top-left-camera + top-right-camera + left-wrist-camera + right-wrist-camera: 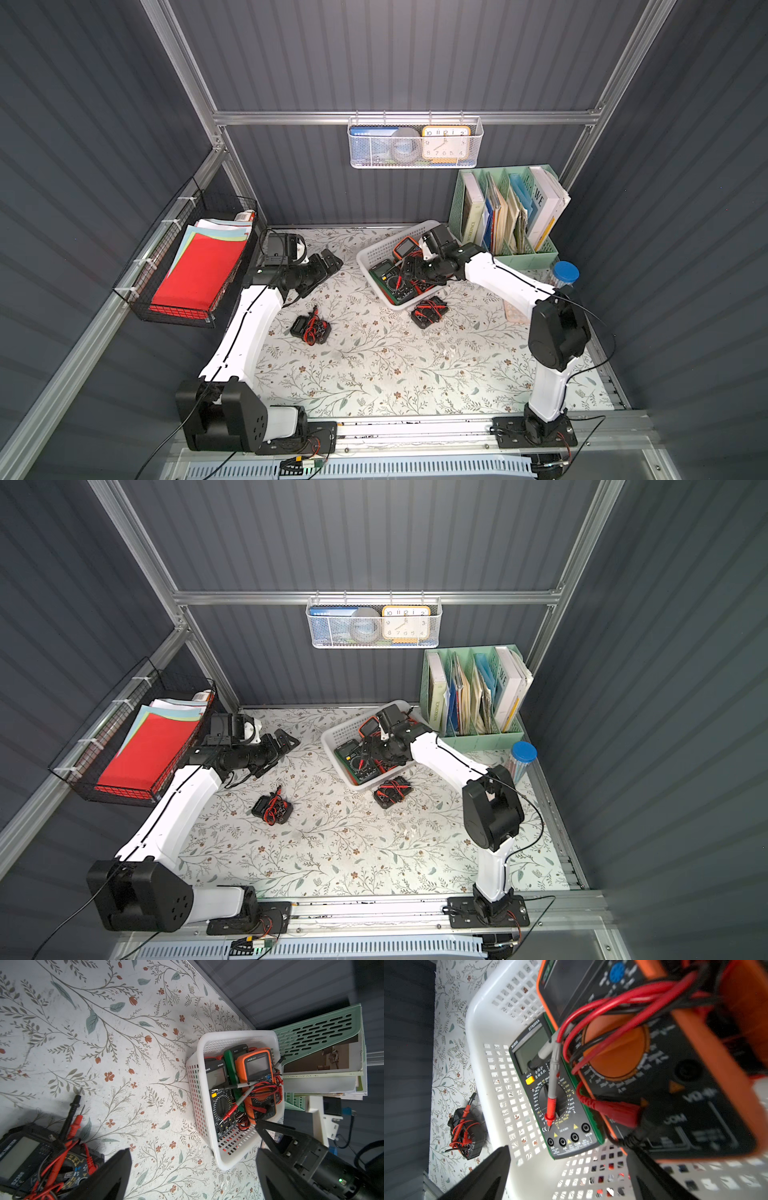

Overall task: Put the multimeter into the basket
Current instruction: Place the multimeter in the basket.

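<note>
Your floral table (374, 374) is carrying the white basket (380, 249), which is sitting directly under the jaws of the right gripper (409, 270). One black multimeter (430, 312) is lying just robot-side of those jaws, beside the basket. A second multimeter (311, 328) is lying robot-side of the jaws of the left gripper (330, 264), apart from them. A green file rack (519, 259) is standing to the right of the right jaws and further back.

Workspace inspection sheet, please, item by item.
Surface: floral tabletop, no spills seen.
Job's things: white basket holds orange multimeter and green multimeter; two black multimeters lie outside on the tabletop.
Clutter: blue-lidded jar.
Grippers: left gripper open, empty, over the tabletop; right gripper open, empty, over the basket.
Cables: red and black test leads tangled on the meters.
Surroundings: green file rack, black wire basket of papers, wall basket with clock.
</note>
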